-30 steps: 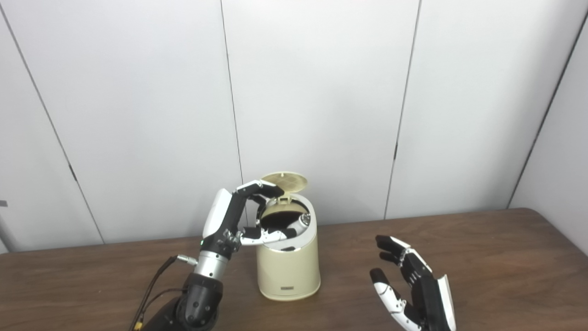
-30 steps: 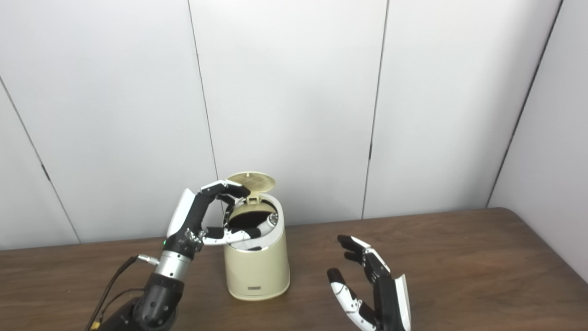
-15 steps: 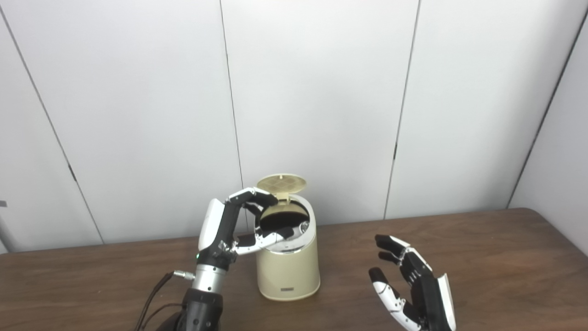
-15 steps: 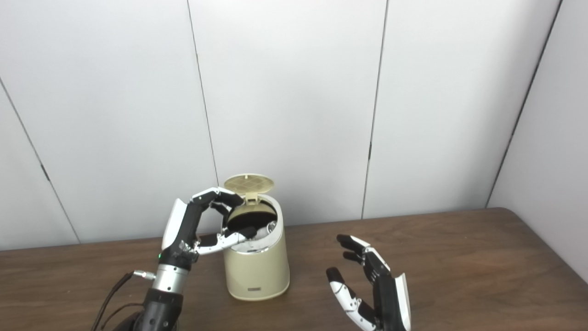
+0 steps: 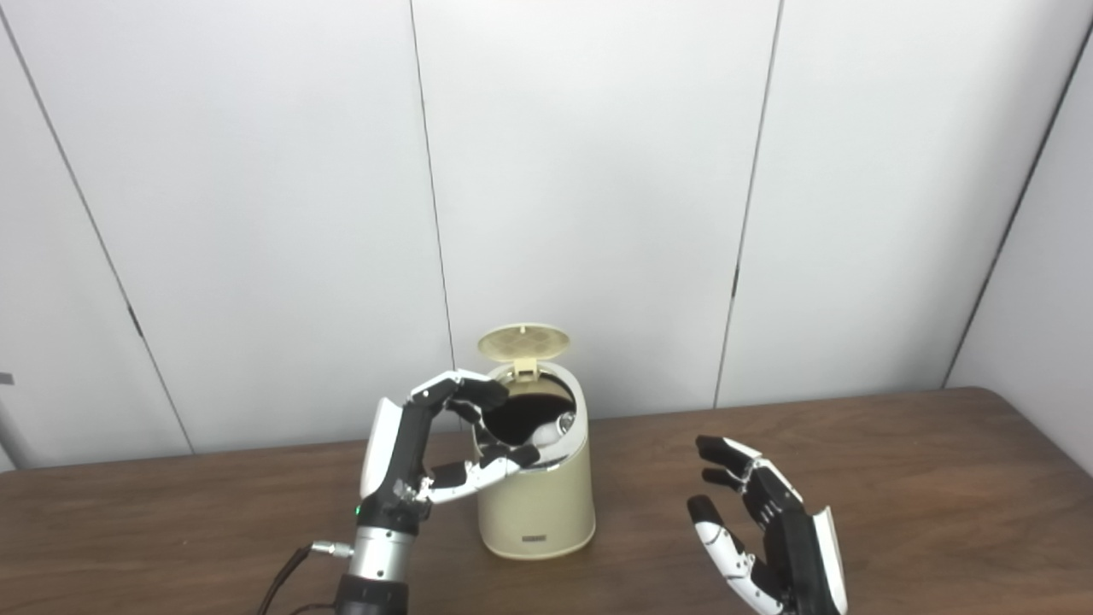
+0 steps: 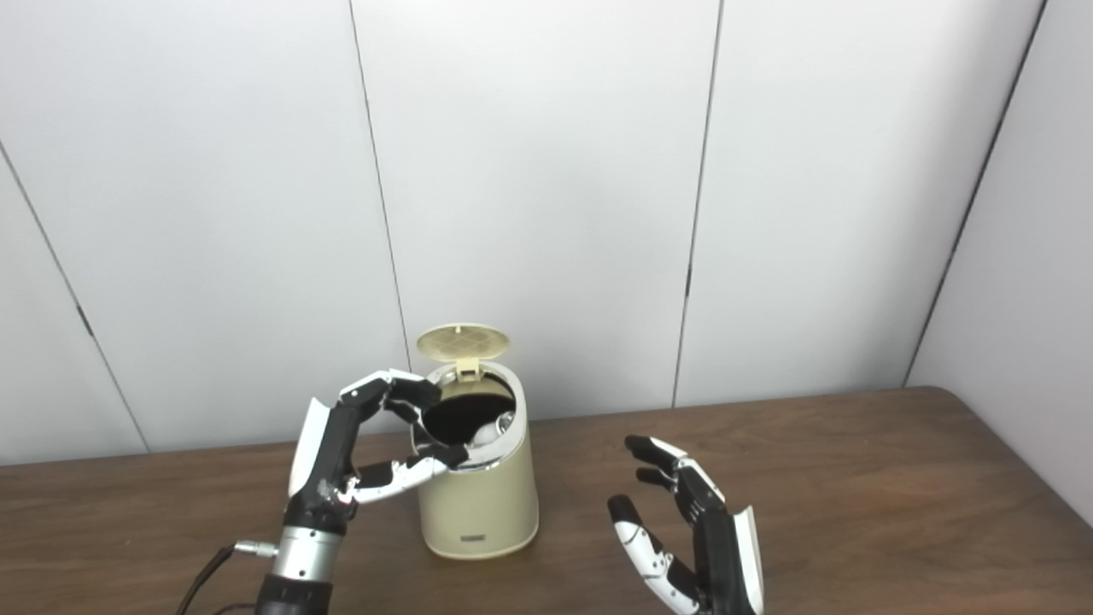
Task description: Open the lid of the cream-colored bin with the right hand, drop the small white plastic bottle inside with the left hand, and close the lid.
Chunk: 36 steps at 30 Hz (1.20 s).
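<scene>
Standing on the brown table, one cream bin has its lid raised | left hand spread and empty beside the bin's left rim, thumb at the opening | right hand spread, empty, apart to the right | one white bottle lies inside

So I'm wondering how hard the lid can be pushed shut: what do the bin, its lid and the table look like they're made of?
The bin looks like cream plastic with a smooth, slightly matte wall. Its top ring is shiny and mirror-like, perhaps chromed plastic or metal. The lid, standing open, shows a moulded grid underneath, which suggests thin plastic. The table shows dark brown grain: wood or a wood-look laminate.
</scene>
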Each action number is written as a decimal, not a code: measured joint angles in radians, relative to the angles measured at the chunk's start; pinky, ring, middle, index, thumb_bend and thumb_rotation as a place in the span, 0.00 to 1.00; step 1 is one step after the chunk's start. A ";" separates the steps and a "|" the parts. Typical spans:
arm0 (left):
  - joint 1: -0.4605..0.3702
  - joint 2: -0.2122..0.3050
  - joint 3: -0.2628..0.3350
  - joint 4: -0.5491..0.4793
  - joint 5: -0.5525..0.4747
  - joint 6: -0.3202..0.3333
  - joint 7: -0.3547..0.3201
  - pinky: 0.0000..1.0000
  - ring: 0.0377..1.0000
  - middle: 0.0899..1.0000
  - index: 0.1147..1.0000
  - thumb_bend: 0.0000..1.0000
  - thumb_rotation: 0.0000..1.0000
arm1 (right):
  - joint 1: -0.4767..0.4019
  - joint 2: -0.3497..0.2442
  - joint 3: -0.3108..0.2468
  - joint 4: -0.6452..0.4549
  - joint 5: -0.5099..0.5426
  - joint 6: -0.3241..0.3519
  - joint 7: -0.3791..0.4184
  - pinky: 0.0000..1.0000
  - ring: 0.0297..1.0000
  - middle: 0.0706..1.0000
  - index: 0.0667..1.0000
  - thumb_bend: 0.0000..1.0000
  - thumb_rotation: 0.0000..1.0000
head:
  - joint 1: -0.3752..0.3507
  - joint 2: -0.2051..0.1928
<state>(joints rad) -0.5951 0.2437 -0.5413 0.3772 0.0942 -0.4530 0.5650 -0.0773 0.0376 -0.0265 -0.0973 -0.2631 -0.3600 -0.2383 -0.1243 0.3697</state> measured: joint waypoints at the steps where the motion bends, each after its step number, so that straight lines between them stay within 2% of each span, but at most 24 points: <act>1: 0.007 -0.002 0.013 -0.015 -0.008 0.001 -0.006 0.50 0.55 0.53 0.50 0.78 0.32 | -0.001 -0.002 0.000 0.002 0.000 0.000 0.000 0.71 0.76 0.74 0.70 0.23 0.47 | 0.000 0.002; 5: 0.040 -0.006 0.052 -0.078 -0.005 0.002 -0.012 0.49 0.53 0.52 0.48 0.69 0.45 | -0.010 -0.012 -0.003 0.009 0.000 0.000 -0.001 0.72 0.77 0.75 0.70 0.24 0.48 | 0.012 0.002; 10: 0.100 -0.010 0.095 -0.190 0.006 0.002 -0.021 0.49 0.53 0.51 0.48 0.57 0.51 | -0.017 -0.021 -0.008 0.026 0.000 -0.005 -0.001 0.72 0.77 0.76 0.72 0.22 0.44 | 0.025 0.003; 12: 0.126 -0.013 0.125 -0.227 -0.008 0.002 -0.040 0.50 0.54 0.53 0.49 0.55 0.54 | -0.021 -0.036 -0.009 0.047 -0.006 -0.019 -0.001 0.71 0.78 0.77 0.74 0.22 0.47 | 0.037 0.006; 13: 0.137 -0.015 0.143 -0.243 -0.020 0.002 -0.056 0.52 0.56 0.54 0.50 0.53 0.55 | -0.026 -0.047 -0.010 0.060 -0.015 -0.032 -0.002 0.70 0.77 0.76 0.73 0.24 0.51 | 0.040 0.006; 14: 0.150 -0.018 0.168 -0.257 -0.030 0.002 -0.075 0.54 0.58 0.56 0.52 0.52 0.56 | -0.032 -0.059 -0.011 0.066 -0.027 -0.035 -0.002 0.70 0.77 0.76 0.73 0.28 0.59 | 0.043 0.003; 18: 0.191 -0.039 0.268 -0.300 -0.064 0.002 -0.141 0.60 0.62 0.60 0.57 0.55 0.59 | -0.073 -0.097 -0.020 0.066 -0.082 -0.033 -0.004 0.72 0.79 0.78 0.75 0.38 0.73 | 0.048 0.002; 19: 0.199 -0.047 0.289 -0.304 -0.064 0.002 -0.147 0.61 0.64 0.62 0.59 0.56 0.60 | -0.087 -0.108 -0.019 0.063 -0.100 -0.029 -0.002 0.73 0.80 0.80 0.77 0.43 0.78 | 0.049 0.000; 20: 0.206 -0.060 0.313 -0.306 -0.064 0.002 -0.152 0.62 0.66 0.64 0.62 0.58 0.61 | -0.101 -0.122 -0.017 0.056 -0.120 -0.021 0.005 0.75 0.83 0.81 0.79 0.51 0.85 | 0.052 0.000; 23: 0.237 -0.102 0.380 -0.317 -0.075 0.002 -0.180 0.63 0.69 0.68 0.66 0.58 0.64 | -0.151 -0.174 0.002 -0.016 -0.218 0.065 0.069 0.78 0.86 0.85 0.84 0.66 0.96 | 0.057 -0.002; 25: 0.256 -0.124 0.410 -0.317 -0.092 0.002 -0.204 0.64 0.71 0.70 0.67 0.56 0.66 | -0.195 -0.212 0.019 -0.072 -0.272 0.127 0.126 0.79 0.87 0.86 0.84 0.71 0.98 | 0.057 -0.002; 28: 0.270 -0.145 0.446 -0.315 -0.093 0.003 -0.234 0.65 0.71 0.71 0.68 0.54 0.66 | -0.265 -0.250 0.032 -0.135 -0.316 0.199 0.186 0.78 0.88 0.86 0.85 0.75 0.96 | 0.060 -0.002; 31: 0.271 -0.162 0.479 -0.312 -0.093 0.003 -0.260 0.66 0.72 0.71 0.69 0.51 0.66 | -0.331 -0.260 0.064 -0.180 -0.335 0.286 0.270 0.80 0.91 0.88 0.87 0.74 0.93 | 0.063 -0.003; 36: 0.271 -0.185 0.501 -0.284 -0.085 0.003 -0.294 0.66 0.72 0.70 0.69 0.45 0.67 | -0.415 -0.278 0.103 -0.192 -0.399 0.373 0.369 0.80 0.90 0.87 0.84 0.77 0.90 | 0.066 0.000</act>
<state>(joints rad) -0.3244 0.0584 -0.0405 0.0927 0.0093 -0.4505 0.2707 -0.4926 -0.2408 0.0768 -0.2893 -0.6621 0.0130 0.1308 -0.0583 0.3697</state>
